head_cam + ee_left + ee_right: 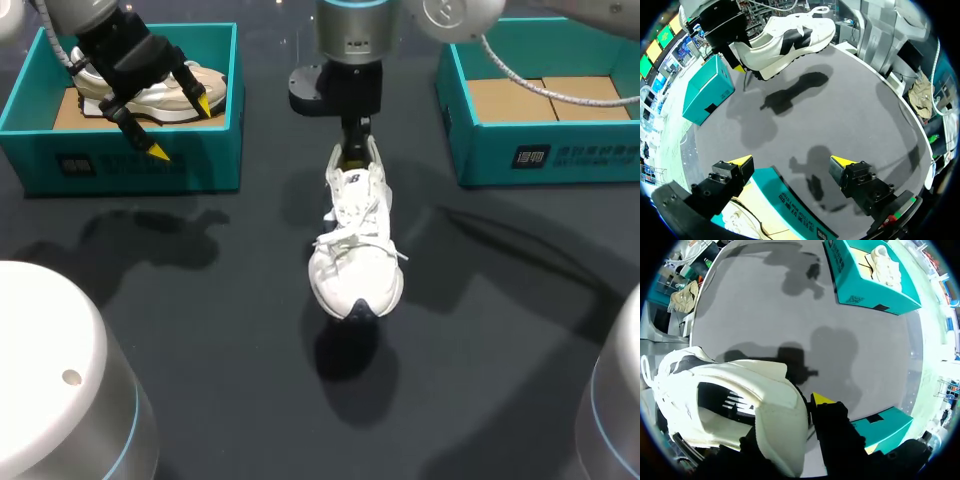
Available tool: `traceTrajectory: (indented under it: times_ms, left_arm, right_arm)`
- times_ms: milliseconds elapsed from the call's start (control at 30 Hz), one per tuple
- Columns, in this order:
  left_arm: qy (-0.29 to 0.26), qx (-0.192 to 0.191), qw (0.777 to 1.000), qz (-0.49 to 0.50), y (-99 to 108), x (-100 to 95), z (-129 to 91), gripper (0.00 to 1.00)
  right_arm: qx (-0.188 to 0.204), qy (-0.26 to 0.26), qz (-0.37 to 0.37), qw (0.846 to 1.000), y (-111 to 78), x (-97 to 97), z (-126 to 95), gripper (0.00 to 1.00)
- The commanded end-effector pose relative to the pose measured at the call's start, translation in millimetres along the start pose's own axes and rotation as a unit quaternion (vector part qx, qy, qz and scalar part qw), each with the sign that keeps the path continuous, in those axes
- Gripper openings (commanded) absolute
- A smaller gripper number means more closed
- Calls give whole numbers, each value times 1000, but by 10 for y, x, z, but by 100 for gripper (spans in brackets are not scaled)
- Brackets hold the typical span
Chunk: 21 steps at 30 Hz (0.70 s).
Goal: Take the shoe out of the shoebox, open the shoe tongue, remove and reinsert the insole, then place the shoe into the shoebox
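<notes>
Table [200, 330]: dark; shoe [355, 250] was held aloft, frame centre.
Right hand [352, 150]: clamped on its heel.
Left hand [181, 128]: released, over upper-left shoebox [130, 165].
Next: sole should land flat, heel pinned, before tongue work.

From the held shoe [355, 250] at mid-table, open table [200, 330] stretches from 3 through 6 to 9 o'clock, wide enough for either arm. At 10 o'clock the left box [140, 160] is filled by a second shoe [165, 95], with the left gripper [181, 128], fingers spread, over its front wall. At 2 o'clock the right box [540, 150] shows its cardboard floor, and the right gripper [352, 140] stands at 12.
</notes>
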<state>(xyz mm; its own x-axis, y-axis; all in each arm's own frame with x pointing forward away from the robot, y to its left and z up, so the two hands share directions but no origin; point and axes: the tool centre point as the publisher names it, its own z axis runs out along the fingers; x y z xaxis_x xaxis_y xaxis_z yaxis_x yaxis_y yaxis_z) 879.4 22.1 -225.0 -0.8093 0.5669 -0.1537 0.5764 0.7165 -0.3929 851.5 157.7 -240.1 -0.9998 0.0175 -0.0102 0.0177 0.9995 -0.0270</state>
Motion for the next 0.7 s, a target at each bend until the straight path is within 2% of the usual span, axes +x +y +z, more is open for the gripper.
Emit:
traceTrajectory:
  times_ms: [33,167,267,700]
  left_arm:
    - [0,-1,1000,0,0,2,-2,100]
    - [0,-1,1000,0,0,2,-2,100]
    - [0,-1,1000,0,0,2,-2,100]
    - [0,-1,1000,0,0,2,-2,100]
  right_arm:
    - [4,1,-6,1000,-212,-78,-339,0]
    - [15,-6,-16,1000,-383,-240,-574,0]
    - [6,-26,-36,999,-551,-405,-721,0]
    - [6,-26,-36,999,-551,-405,-721,0]
